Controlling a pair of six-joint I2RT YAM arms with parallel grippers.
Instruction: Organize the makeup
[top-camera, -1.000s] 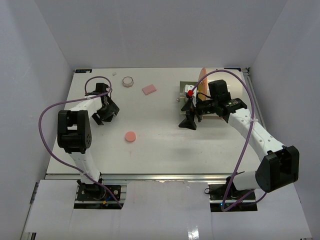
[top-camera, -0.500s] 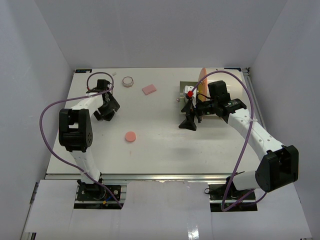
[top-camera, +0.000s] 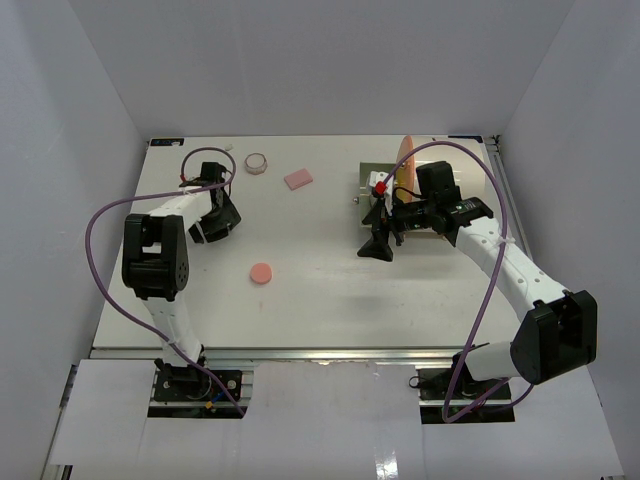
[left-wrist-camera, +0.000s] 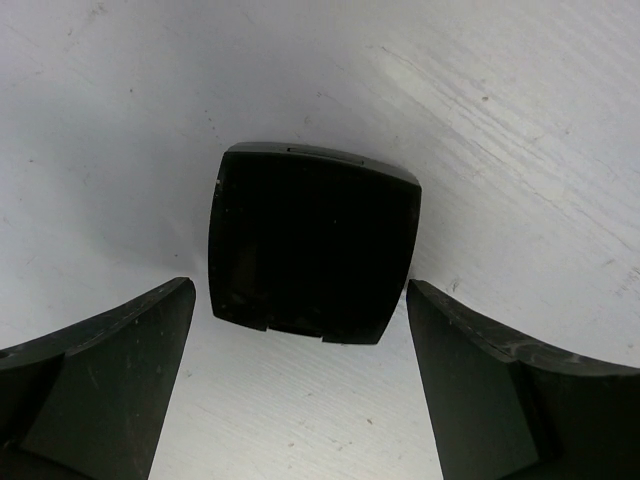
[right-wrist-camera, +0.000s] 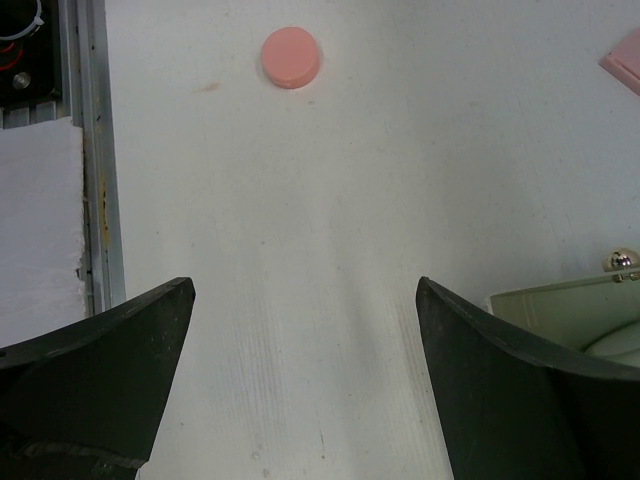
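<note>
1. Black compact (left-wrist-camera: 313, 243), a rounded square, lies flat on the white table (left-wrist-camera: 500, 120) at the centre of your left wrist view. It is nearly as wide as it is long, so it has no real long axis. The edge whose side wall shows faces the top of the frame, and the edge with two small notches faces the bottom. The whole compact is turned slightly clockwise.
2. Your left gripper (top-camera: 216, 220) hangs over it, upper left in the top view, jaws spread wide. The compact's lower corners sit between the two fingertips, with a sliver of table showing on each side, and nothing is clamped. In the top view the gripper hides the compact.
3. Pink disc (top-camera: 261, 272) lies flat, left of centre, below your left gripper and apart from it. It is round, so it has no heading.
4. Pink pad (top-camera: 298, 179) lies upper centre. Its long axis runs roughly left to right, with the right end tipped a little toward the top edge.
5. Small round jar (top-camera: 257, 162) sits near the pad, to its upper left.
6. Your right gripper (top-camera: 378, 246) is right of centre with its jaws wide apart. It holds nothing, and bare table shows between its fingers.
7. Cream case (top-camera: 405, 165) with an orange front stands at upper right, beyond that arm.
</note>
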